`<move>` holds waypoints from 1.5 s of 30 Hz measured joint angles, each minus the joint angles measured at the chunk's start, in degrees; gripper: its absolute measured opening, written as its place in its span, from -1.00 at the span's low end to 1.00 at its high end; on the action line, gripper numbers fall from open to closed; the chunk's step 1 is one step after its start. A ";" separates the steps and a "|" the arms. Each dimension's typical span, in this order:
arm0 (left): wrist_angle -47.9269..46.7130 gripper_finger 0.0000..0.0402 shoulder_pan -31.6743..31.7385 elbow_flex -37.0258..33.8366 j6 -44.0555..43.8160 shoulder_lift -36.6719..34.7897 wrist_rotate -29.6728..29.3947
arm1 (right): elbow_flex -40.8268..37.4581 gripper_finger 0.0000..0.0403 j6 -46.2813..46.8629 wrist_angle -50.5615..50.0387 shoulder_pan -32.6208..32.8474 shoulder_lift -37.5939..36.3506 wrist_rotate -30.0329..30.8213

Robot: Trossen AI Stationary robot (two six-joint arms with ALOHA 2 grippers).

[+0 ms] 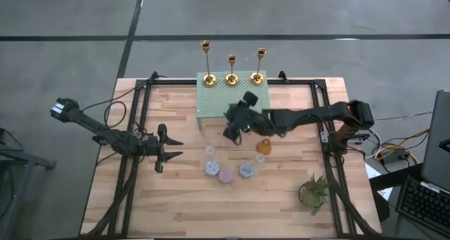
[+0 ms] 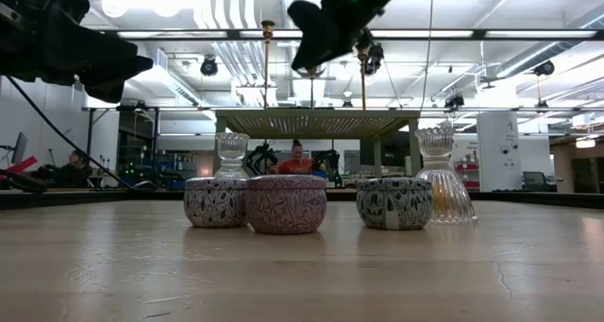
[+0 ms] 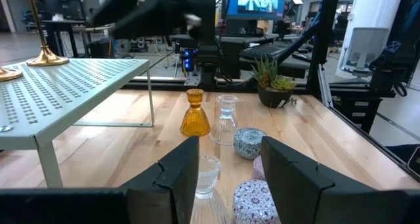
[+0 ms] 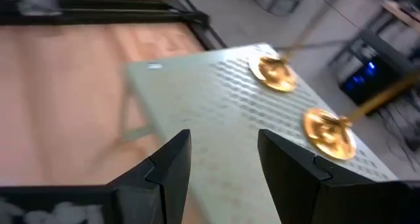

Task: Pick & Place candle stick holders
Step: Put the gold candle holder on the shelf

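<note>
Overhead, three shiny gold candle stick holders (image 1: 231,70) stand in a row along the far edge of a pale green perforated metal stand (image 1: 226,99), itself at the far edge of the wooden plank surface (image 1: 140,205). Each has a round base, thin stem and small cup. The right gripper (image 1: 234,125) hovers over the stand's near edge, fingers parted, holding nothing. The left gripper (image 1: 173,148) waits left of centre, also parted and empty, with bare planks around it. Near the middle sit three round patterned tins (image 1: 227,172), clear ribbed glass holders (image 1: 209,150) and an amber glass one (image 1: 264,146). A small potted plant (image 1: 313,191) stands near the right edge.
</note>
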 joint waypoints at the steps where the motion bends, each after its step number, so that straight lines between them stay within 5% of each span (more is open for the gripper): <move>1: -0.06 -0.16 0.00 0.00 0.00 0.00 0.00 | -0.07 -0.16 -0.49 -0.80 1.12 -0.38 0.00; 17: -0.96 -0.16 0.00 0.00 0.00 -0.01 0.00 | -0.38 -0.16 -2.70 -11.37 14.60 -2.75 0.15; 32: -1.73 -0.16 0.00 0.00 0.00 0.00 0.00 | -1.39 -0.23 9.09 -23.16 23.94 -2.81 -0.23; 45: -1.88 -0.16 0.00 0.00 0.00 0.00 0.00 | -1.50 -0.43 14.18 -26.90 29.03 -2.81 -11.67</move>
